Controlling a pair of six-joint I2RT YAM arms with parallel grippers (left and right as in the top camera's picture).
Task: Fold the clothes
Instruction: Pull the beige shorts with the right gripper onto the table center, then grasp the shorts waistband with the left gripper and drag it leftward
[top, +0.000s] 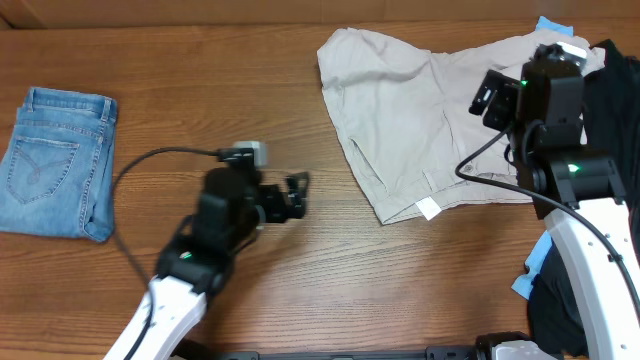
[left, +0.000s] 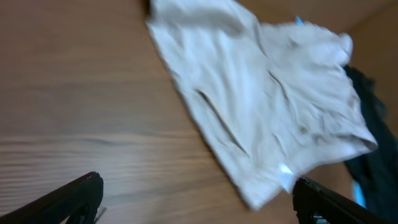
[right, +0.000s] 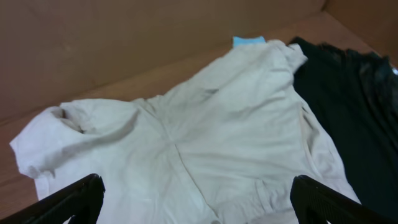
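The pale beige shorts (top: 420, 120) lie spread and rumpled at the back right of the table, with a small white label (top: 429, 208) at their near edge. My left gripper (top: 295, 195) is open and empty over bare wood, left of the shorts. In the left wrist view the shorts (left: 261, 93) lie ahead of the open jaws (left: 199, 202). My right gripper (top: 490, 95) is open above the right part of the shorts. The right wrist view shows the shorts (right: 205, 137) spread well below the open jaws (right: 199, 205).
Folded blue jeans (top: 55, 165) lie at the far left. A black garment (top: 610, 110) is heaped at the right edge and also shows in the right wrist view (right: 354, 93). A light blue piece (top: 555, 25) peeks out behind the shorts.
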